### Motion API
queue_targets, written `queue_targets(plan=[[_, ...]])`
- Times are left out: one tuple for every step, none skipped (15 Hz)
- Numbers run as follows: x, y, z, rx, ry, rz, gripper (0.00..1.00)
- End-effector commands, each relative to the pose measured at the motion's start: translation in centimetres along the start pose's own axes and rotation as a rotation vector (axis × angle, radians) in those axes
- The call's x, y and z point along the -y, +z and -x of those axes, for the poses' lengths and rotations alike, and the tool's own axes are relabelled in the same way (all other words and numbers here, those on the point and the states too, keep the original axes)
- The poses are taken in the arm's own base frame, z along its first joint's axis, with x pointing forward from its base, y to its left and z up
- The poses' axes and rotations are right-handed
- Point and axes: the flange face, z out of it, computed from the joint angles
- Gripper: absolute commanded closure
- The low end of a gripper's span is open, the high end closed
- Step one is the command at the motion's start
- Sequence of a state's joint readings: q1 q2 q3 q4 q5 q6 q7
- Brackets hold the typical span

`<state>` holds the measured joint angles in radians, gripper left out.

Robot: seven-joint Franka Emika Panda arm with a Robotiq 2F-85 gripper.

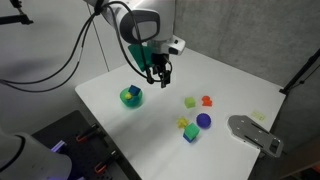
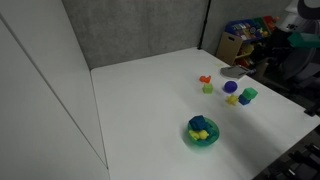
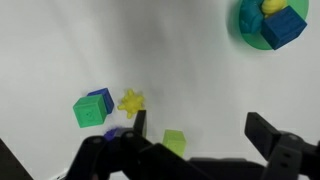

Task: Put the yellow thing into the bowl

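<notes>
The yellow thing [image 3: 131, 101], a tiny jagged star, lies on the white table next to the green-and-blue cube [image 3: 93, 108]. It also shows in both exterior views [image 1: 183, 124] [image 2: 233, 99]. The green bowl [image 3: 248, 30] sits apart from it, with a blue block [image 3: 285, 28] and a yellow piece [image 3: 272, 6] inside. The bowl shows in both exterior views [image 1: 124, 98] [image 2: 190, 137]. My gripper [image 3: 200, 130] is open and empty. It hangs above the table [image 1: 158, 70], between the bowl and the toy cluster. Its fingers straddle the paler yellow-green block [image 3: 175, 142] in the wrist view.
A purple ball [image 1: 203, 121] lies by the cube [image 1: 190, 134], partly hidden behind my finger in the wrist view. An orange piece [image 1: 207, 100] lies beside the yellow-green block [image 1: 190, 102]. A grey flat object [image 1: 255, 133] rests near a table corner.
</notes>
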<state>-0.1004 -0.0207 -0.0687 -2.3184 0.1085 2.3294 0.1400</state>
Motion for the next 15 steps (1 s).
queue_targets(plan=[[0.0,0.6,-0.3,0.010,0.001,0.004,0.00],[0.0,1.0,-0.4,0.017,0.001,0.006,0.00],[0.0,0.9,-0.4,0.016,0.001,0.006,0.00],[0.1,0.7,-0.3,0.012,0.000,0.005,0.00],[0.1,0.5,-0.3,0.009,0.000,0.004,0.00],[-0.1,1.0,-0.9,-0.003,0.019,0.014,0.00],[-0.3,1.8,-1.6,0.005,0.026,0.020,0.00],[-0.4,2.4,-2.0,0.006,0.023,0.026,0.00],[-0.4,3.1,-2.5,-0.004,0.021,0.029,0.00],[-0.4,4.0,-3.1,-0.027,0.018,0.035,0.00],[-0.4,4.9,-3.5,-0.028,0.021,0.037,0.00],[-0.4,6.0,-4.0,-0.044,0.023,0.041,0.00],[-0.4,7.1,-4.6,-0.057,0.016,0.045,0.00],[-0.5,8.2,-5.0,-0.063,0.012,0.052,0.00],[-0.7,9.6,-5.5,-0.062,0.012,0.067,0.00]])
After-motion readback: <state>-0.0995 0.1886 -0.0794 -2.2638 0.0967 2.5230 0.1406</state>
